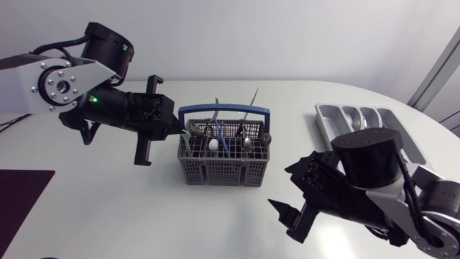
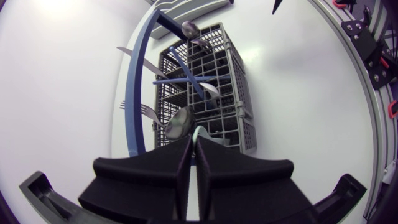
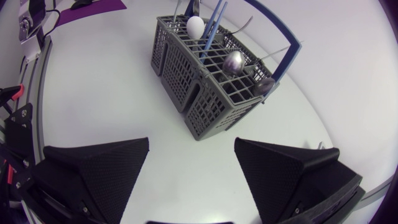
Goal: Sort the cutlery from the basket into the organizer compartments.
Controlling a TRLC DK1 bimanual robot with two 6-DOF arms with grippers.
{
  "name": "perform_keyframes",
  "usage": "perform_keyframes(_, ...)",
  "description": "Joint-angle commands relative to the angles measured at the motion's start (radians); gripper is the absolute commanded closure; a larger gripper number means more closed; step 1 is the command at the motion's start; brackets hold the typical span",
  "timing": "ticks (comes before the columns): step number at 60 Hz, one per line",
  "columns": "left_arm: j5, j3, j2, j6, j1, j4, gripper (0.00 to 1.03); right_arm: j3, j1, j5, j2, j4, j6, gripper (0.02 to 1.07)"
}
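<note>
Two arms flank the basket (image 1: 224, 173), which stands in the middle of the table (image 1: 108, 208) with spoons, forks and blue-handled pieces upright inside. The left gripper (image 1: 177, 131) is at the basket's 9 o'clock end. Its fingers are narrowed to a slit on a pale green handle (image 1: 185, 138) rising from that end compartment. The right gripper (image 1: 287, 188) hangs at the basket's 5 o'clock, spread wide, holding nothing. The organizer (image 1: 325, 119) lies at 2 o'clock, well apart from the basket.

No legible lettering, label, number or sign — none on any surface in view
</note>
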Motion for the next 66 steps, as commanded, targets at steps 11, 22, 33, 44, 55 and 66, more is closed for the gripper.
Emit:
perform_keyframes(11, 0.006, 0.032, -0.073, -0.029, 0.009, -0.021, 1.00, 0.033, 0.046, 0.040, -0.044, -0.049, 0.038, 0.08)
perform_keyframes(22, -0.004, 0.030, -0.093, -0.127, 0.004, -0.020, 1.00, 0.052, 0.085, 0.068, -0.050, -0.065, 0.050, 0.08)
perform_keyframes(33, -0.069, 0.011, -0.122, -0.196, -0.002, -0.018, 1.00, 0.077, 0.095, 0.071, -0.050, -0.087, 0.052, 0.08)
perform_keyframes(44, -0.096, 0.021, -0.170, -0.270, 0.003, -0.038, 1.00, 0.088, 0.115, 0.089, -0.051, -0.095, 0.052, 0.08)
perform_keyframes(55, -0.155, 0.007, -0.212, -0.360, -0.002, -0.041, 1.00, 0.091, 0.115, 0.091, -0.067, -0.107, 0.052, 0.08)
perform_keyframes(66, -0.225, 0.006, -0.292, -0.565, -0.063, -0.092, 1.00, 0.105, 0.129, 0.103, -0.087, -0.107, 0.061, 0.08)
